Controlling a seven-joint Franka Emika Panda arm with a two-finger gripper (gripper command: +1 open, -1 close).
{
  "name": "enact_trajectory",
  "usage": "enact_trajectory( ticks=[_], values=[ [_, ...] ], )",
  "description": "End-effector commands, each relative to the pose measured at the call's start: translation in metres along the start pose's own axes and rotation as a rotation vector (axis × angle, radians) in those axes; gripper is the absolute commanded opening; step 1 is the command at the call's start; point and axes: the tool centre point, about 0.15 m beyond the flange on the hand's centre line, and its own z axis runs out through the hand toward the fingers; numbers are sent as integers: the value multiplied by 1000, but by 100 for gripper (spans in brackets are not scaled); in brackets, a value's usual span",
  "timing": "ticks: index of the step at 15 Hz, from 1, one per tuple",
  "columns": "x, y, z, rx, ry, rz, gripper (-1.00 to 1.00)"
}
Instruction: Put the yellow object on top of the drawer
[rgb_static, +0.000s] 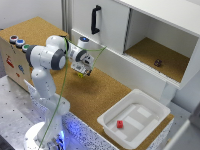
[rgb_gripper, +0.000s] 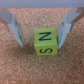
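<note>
Yellow object (rgb_gripper: 45, 43) first: from the wrist view it's a small cube with black letters on its faces, sitting on the cork surface between the two fingers of the gripper (rgb_gripper: 40, 34). One finger looks to touch its side, the other stands a little off, so the jaws are narrowed around it but I can't tell whether they actually grip. I'd judge it light, rigid and smooth-sided, best pinched on two opposite flat faces, square on so it doesn't twist out. Moving rightward across the exterior view, the cabinet (rgb_static: 112, 25) stands behind the arm, its black handle (rgb_static: 95, 19) upright on the front panel; its open cork-lined compartment holds one small dark object (rgb_static: 158, 63). In front of the compartment, the white tray (rgb_static: 152, 106) holds a small red block (rgb_static: 120, 124).
</note>
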Motion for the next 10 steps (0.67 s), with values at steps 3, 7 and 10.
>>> enact_trajectory(
  ticks=[3, 7, 10],
  values=[
    [5, -8, -8, -107, -18, 76, -100],
    [46, -33, -86, -142, 101, -1, -100],
    [89, -76, -146, -118, 178, -152, -100]
  ],
)
